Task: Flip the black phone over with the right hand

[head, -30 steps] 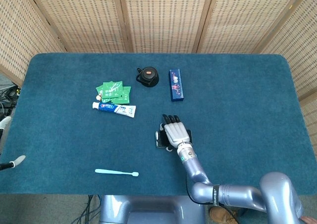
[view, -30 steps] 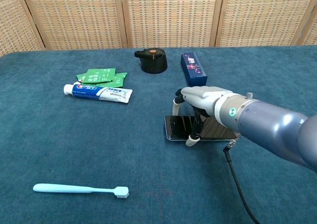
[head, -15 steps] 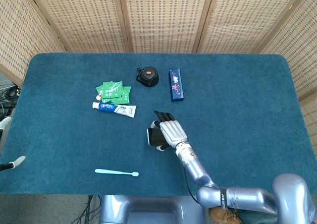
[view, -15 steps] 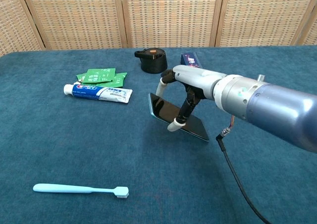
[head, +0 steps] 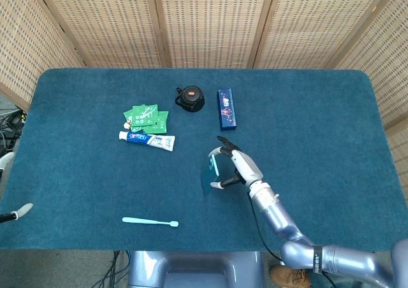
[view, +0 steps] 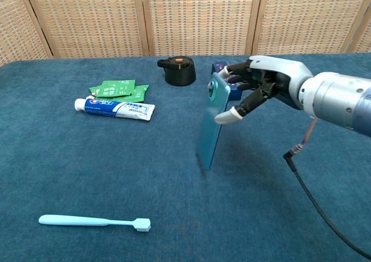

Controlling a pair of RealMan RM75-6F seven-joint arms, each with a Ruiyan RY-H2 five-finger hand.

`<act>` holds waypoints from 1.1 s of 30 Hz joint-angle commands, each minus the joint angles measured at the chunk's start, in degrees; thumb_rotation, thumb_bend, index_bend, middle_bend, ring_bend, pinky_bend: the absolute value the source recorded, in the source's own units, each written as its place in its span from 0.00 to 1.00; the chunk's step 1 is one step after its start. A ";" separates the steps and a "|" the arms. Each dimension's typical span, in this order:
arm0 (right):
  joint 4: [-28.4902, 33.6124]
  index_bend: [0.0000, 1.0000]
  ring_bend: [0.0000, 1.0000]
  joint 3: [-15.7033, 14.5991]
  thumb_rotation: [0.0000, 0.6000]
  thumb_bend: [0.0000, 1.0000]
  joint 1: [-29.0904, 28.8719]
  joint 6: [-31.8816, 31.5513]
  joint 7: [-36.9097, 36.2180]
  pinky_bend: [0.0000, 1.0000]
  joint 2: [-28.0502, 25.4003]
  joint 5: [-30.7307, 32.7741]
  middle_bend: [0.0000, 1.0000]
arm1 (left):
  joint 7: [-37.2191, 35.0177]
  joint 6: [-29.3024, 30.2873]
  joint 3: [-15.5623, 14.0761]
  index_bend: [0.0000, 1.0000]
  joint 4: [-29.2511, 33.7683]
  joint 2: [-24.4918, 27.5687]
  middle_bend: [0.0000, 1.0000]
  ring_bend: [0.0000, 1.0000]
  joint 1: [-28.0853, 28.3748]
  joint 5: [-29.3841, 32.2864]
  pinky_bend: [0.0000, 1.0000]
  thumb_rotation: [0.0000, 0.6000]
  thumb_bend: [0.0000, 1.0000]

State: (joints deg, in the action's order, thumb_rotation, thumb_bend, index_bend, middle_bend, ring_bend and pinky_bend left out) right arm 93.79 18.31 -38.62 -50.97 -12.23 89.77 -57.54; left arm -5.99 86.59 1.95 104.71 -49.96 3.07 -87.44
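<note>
Blue table (head: 76,148): one phone (view: 209,123) upright, pinched by right hand (view: 264,85); one toothbrush (view: 94,221).

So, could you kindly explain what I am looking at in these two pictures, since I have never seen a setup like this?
It is a two-armed robot with finger hands, steered remotely by a person. One picture looks down from its head, the other forward from its chest. Its right hand holds a phone nearly upright on the blue table, teal back showing, partway through a flip. Also on the table: toothpaste, green sachets, a toothbrush, a black lid and a dark blue box. The left hand barely shows at the edge.
</note>
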 commanded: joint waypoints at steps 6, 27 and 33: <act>-12.76 0.05 0.00 -5.92 1.00 0.38 8.31 7.15 -21.19 0.00 -4.80 -9.88 0.00 | 0.28 0.94 -0.64 0.00 0.34 0.07 0.00 0.00 -0.48 -1.59 0.00 1.00 0.00; -24.32 0.00 0.00 -10.02 1.00 0.26 19.05 -9.16 -34.21 0.00 -15.68 -27.04 0.00 | 0.04 4.99 -2.11 0.00 0.46 0.19 0.00 0.00 -2.45 -6.14 0.00 1.00 0.00; -23.48 0.00 0.00 -12.67 1.00 0.00 24.89 -26.29 -11.38 0.00 -18.31 -34.34 0.00 | 2.18 6.30 -2.59 0.00 0.22 -0.74 0.00 0.00 -3.07 -7.99 0.00 1.00 0.00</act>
State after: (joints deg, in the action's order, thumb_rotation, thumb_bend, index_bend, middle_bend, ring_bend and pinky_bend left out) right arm 69.35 8.47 -18.70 -65.06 -38.76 74.66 -85.21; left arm -4.10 92.67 -0.51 104.98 -50.51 0.14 -95.17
